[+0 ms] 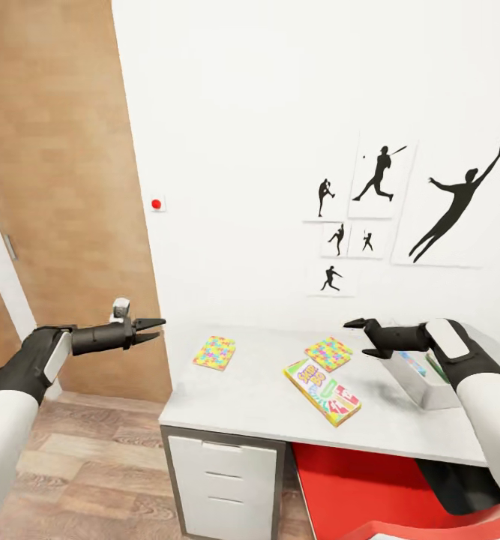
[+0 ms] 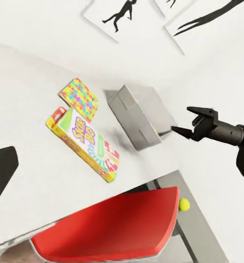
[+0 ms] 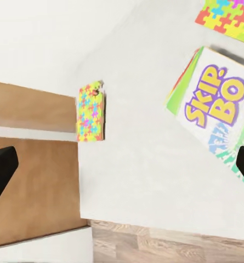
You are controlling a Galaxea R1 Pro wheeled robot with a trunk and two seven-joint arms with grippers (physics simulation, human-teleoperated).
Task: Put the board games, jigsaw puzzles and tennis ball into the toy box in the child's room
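Head view. The table (image 1: 250, 397) is the reference. On its light top lie one jigsaw puzzle (image 1: 214, 352) toward the door-side end, a second jigsaw puzzle (image 1: 329, 353) nearer the middle, and just in front of that the Skip-Bo game (image 1: 322, 391). The toy box (image 1: 422, 386) sits further toward the robot's right, partly behind the right arm; something blue and printed shows inside it, likely a board game already in, though I cannot identify it. The left gripper (image 1: 154, 330) hangs off the table's door-side end, jaws parted, holding nothing. The right gripper (image 1: 362, 337) hovers above the table beside the toy box, jaws parted, empty.

Left wrist view. The Skip-Bo game (image 2: 83, 143) lies flat on the table (image 2: 28, 93), with one jigsaw puzzle (image 2: 80, 98) just beyond it and the toy box (image 2: 138, 116) nearby. The tennis ball (image 2: 183, 205) rests on the darker lower section of the table, beyond a red chair (image 2: 111, 227). The right gripper (image 2: 182, 121) is open, near the toy box.

Right wrist view. The Skip-Bo game (image 3: 217, 109) and both puzzles (image 3: 90, 111) (image 3: 228, 16) lie on the table (image 3: 143, 164), untouched.

Status, as a judgement: four items remain outside the box, namely Skip-Bo, two puzzles and the ball. The bed and the other games cannot be checked here.
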